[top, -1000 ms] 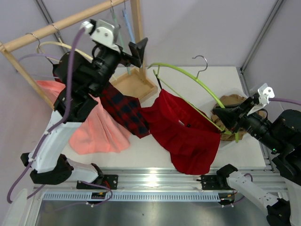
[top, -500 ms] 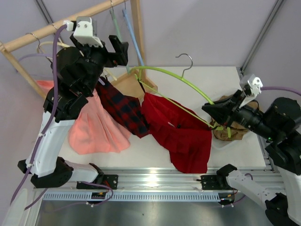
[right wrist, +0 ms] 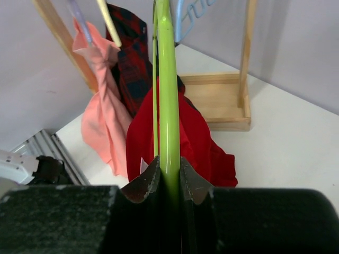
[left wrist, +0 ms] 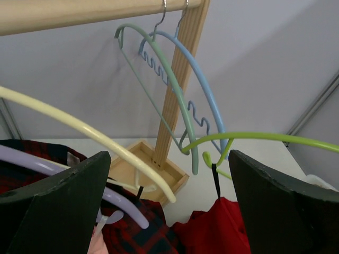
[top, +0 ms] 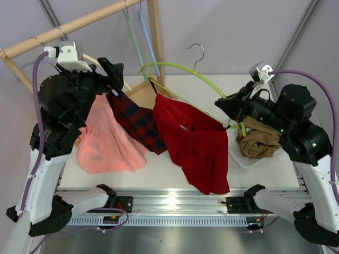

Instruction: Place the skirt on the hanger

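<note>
Your right end effector (right wrist: 169,170) stays clamped on the hanger (top: 180,65) and has carried it up and leftward toward the rack (top: 79,24). The skirt (top: 196,143) now hangs beneath it, largely lifted off the surface (top: 159,169). The left end effector (left wrist: 169,157), jaws apart and empty, has drawn back, so the skirt looks essentially hung.

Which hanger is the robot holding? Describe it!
Find the wooden rack at the back left, then look right of its post. The hanger is pinched in the right gripper, the red skirt dangling from it. Only it is bright lime; others are blue, dull green, lavender or cream.
</note>
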Robot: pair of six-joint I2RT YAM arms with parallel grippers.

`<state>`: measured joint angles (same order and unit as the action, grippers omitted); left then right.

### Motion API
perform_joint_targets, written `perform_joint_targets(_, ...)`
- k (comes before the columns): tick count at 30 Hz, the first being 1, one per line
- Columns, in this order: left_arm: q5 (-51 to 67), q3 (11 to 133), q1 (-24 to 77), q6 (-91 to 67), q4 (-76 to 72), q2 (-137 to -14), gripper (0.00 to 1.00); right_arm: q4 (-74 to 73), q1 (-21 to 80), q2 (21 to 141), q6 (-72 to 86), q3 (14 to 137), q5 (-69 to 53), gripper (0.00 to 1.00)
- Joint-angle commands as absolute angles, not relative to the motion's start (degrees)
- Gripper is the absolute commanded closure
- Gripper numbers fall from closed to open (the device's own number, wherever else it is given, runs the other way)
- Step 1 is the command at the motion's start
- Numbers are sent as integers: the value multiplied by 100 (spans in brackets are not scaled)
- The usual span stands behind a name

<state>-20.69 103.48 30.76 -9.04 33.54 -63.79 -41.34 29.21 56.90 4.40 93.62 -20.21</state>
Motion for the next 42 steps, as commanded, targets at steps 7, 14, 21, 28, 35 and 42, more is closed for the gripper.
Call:
perform_joint_targets(7, -1951, 9949, 2830, -897, 3287, -5845, 1, -3269, 3085, 5985, 36, 10115, -615, 100)
perform_joint_targets(14, -1881, 9774, 2769, -923, 3199, -5827, 1, -2946, 3120, 6082, 26, 9959, -1388, 100)
perform_joint_targets(21, -1881, 9510, 2681, -975, 3085, -5705, 1, -2242, 3217, 6152, 26, 9641, -1617, 100)
perform_joint_targets(28, -1820, 9238, 2628, -976, 3050, -5335, 0, -1838, 3357, 6723, -184, 10098, -1811, 100)
perform_joint_targets(35, -1495, 8922, 2637, -1020, 3199, -4931, 0, -1345, 3682, 7400, -509, 10538, -1495, 100)
perform_joint_targets(42, -1441, 8666, 2628, -897, 3392, -4615, 0, -643, 3981, 8015, -966, 10801, -1055, 100)
